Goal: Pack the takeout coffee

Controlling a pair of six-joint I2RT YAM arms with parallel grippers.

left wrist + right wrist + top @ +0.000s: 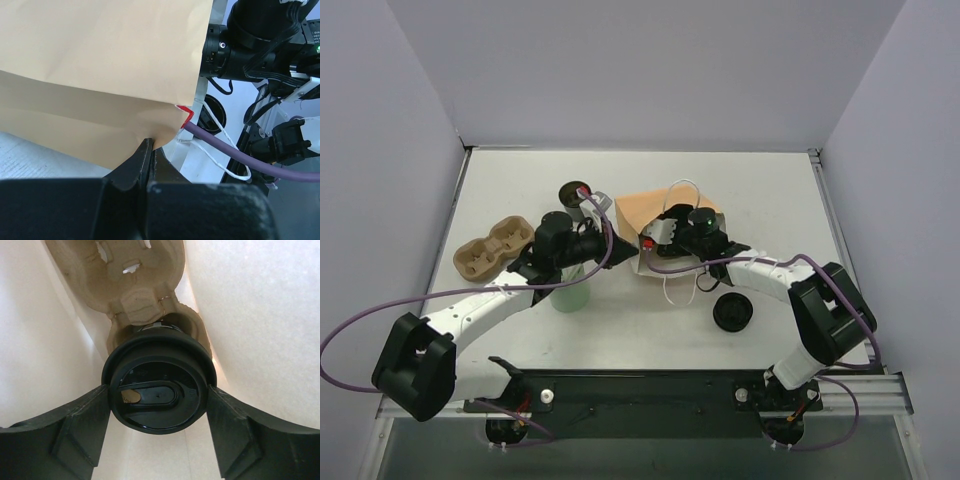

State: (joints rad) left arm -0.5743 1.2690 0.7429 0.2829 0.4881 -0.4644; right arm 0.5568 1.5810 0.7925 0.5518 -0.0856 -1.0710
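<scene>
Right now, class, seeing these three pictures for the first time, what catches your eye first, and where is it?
A black-lidded coffee cup fills the right wrist view, seated in a cardboard carrier inside the paper bag. The fingers of the right gripper flank its lid on both sides. In the left wrist view, the left gripper pinches the tan bag's edge with its jaws shut.

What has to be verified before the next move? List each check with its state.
1. Left pincer shut on the paper bag's edge: ok.
2. Takeout coffee inside the bag, lid on: ok.
3. Coffee fully seated in the cardboard carrier: cannot tell.
4. Right pincer free of the coffee: cannot tell; its fingers flank the lid closely.
</scene>
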